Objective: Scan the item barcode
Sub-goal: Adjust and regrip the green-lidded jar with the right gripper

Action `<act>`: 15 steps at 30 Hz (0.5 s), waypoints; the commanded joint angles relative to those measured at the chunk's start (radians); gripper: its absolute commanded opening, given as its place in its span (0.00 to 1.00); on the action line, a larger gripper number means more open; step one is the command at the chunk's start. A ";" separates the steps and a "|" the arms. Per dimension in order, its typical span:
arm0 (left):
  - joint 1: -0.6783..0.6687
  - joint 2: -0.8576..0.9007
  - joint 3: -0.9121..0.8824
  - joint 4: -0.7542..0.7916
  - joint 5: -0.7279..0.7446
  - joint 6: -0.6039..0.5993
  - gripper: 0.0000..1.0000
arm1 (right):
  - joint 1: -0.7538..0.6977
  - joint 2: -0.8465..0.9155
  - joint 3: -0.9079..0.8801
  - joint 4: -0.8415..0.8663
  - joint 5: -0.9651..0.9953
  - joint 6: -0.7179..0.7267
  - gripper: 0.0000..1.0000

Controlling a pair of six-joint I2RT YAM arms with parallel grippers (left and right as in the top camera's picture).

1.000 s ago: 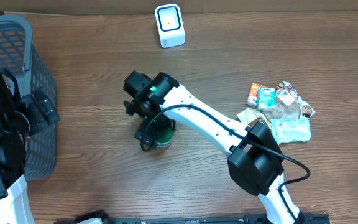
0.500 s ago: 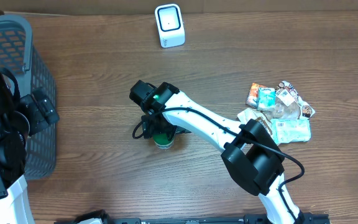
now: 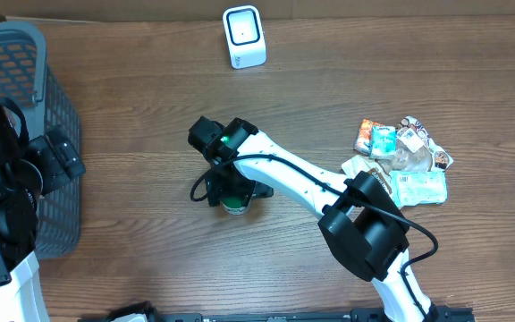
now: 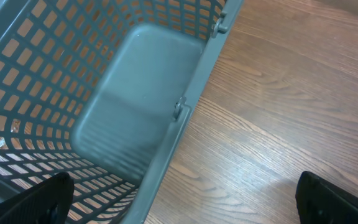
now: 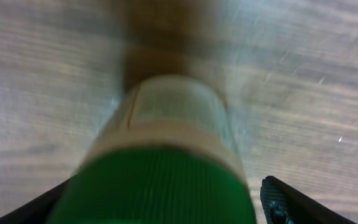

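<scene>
A small jar with a green ribbed lid [image 3: 234,204] stands upright on the wooden table, below the white barcode scanner [image 3: 243,36] at the back edge. My right gripper [image 3: 229,191] is lowered over the jar from above. In the right wrist view the green lid [image 5: 160,180] fills the space between the fingers, and a gap shows between it and the right fingertip [image 5: 291,202]. The jaws stand open around the jar. My left gripper [image 4: 188,208] hangs open and empty over the rim of the grey basket [image 4: 135,93]. No barcode is visible.
The grey plastic basket [image 3: 12,63] stands at the far left with the left arm beside it. A pile of snack packets [image 3: 401,156] lies at the right. The right arm's white links stretch diagonally from the front right across the table.
The right gripper has come down around the green-lidded jar, and its jaws have narrowed slightly. The left arm has not moved.
</scene>
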 commanded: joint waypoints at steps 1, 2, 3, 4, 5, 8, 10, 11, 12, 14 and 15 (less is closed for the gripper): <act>0.004 -0.002 0.019 0.001 -0.010 -0.021 1.00 | 0.002 -0.035 0.064 -0.035 -0.053 -0.039 0.87; 0.004 -0.002 0.019 0.001 -0.010 -0.021 1.00 | 0.002 -0.035 0.072 -0.039 -0.053 -0.047 0.86; 0.005 -0.002 0.019 0.001 -0.010 -0.021 1.00 | 0.002 -0.035 0.077 -0.042 -0.053 -0.053 0.84; 0.004 -0.002 0.019 0.001 -0.010 -0.021 1.00 | 0.002 -0.035 0.077 -0.042 -0.049 -0.053 0.83; 0.004 -0.002 0.019 0.001 -0.010 -0.021 1.00 | 0.002 -0.035 0.077 -0.044 -0.037 -0.053 0.81; 0.004 -0.002 0.019 0.001 -0.010 -0.021 1.00 | 0.002 -0.035 0.073 -0.062 0.001 -0.053 0.77; 0.004 -0.002 0.019 0.001 -0.010 -0.021 1.00 | 0.002 -0.035 0.073 -0.069 0.015 -0.053 0.76; 0.004 -0.002 0.019 0.001 -0.010 -0.021 0.99 | 0.002 -0.035 0.073 -0.070 0.019 -0.053 0.76; 0.004 -0.002 0.019 0.001 -0.010 -0.021 1.00 | 0.002 -0.035 0.073 -0.069 0.027 -0.053 0.76; 0.005 -0.002 0.019 0.001 -0.010 -0.021 1.00 | 0.004 -0.035 0.073 -0.064 0.051 -0.053 0.76; 0.004 -0.002 0.019 0.001 -0.010 -0.021 1.00 | 0.004 -0.034 0.072 -0.059 0.064 -0.053 0.76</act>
